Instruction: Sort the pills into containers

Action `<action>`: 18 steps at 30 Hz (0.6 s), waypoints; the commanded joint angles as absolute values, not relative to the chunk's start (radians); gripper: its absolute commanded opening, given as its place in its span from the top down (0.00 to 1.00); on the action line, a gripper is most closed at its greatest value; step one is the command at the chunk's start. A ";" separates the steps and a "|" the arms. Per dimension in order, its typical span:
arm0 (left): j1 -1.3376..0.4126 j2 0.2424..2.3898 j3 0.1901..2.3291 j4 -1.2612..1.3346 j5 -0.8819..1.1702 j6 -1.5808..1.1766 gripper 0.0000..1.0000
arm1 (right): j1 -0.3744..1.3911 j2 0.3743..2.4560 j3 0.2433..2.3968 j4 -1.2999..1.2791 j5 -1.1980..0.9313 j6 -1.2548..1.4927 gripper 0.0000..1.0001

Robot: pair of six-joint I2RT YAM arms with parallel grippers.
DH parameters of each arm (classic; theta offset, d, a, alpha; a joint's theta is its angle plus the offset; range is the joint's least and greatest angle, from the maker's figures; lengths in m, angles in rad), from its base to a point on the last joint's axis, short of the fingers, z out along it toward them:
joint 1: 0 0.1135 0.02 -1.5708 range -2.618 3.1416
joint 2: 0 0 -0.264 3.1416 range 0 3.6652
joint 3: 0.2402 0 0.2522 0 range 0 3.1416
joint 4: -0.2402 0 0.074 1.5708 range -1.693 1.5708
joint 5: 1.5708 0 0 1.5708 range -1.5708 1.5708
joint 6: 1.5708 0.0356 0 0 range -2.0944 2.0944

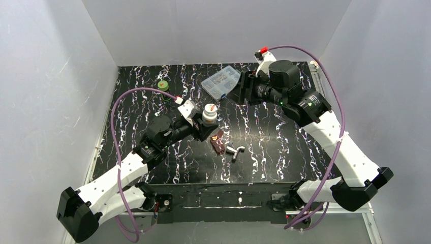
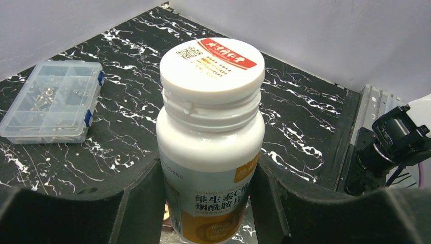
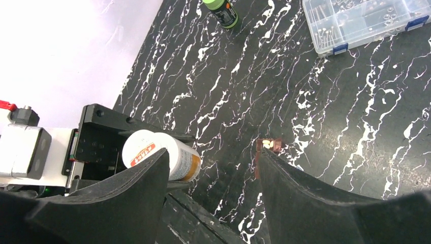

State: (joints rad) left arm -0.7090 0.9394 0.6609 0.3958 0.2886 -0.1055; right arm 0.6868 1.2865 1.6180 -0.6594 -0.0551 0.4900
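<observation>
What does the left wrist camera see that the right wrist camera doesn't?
Only the left wrist camera shows the writing on the front of the pill bottle and a metal rail off to the side. Only the right wrist camera shows the little green bottle, the small red-brown case and the open right fingers. Both show the pill bottle gripped by the left fingers, and the clear box.

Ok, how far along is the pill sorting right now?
Barely started. A few pills are in the brown case, but the pill bottle has its lid on. In hand: the left gripper grips the bottle. The right gripper is open and empty. Left: open it and fill the small brown case.
</observation>
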 commanded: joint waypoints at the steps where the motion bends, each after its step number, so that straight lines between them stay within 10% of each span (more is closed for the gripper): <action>1: -0.707 0.913 0.671 0.384 0.270 -0.112 1.00 | 0.686 1.247 1.619 -0.634 -0.054 0.474 0.29; 18: -0.696 0.913 0.661 0.373 0.251 -0.149 1.00 | 0.681 1.259 1.687 -0.634 -0.054 0.474 0.29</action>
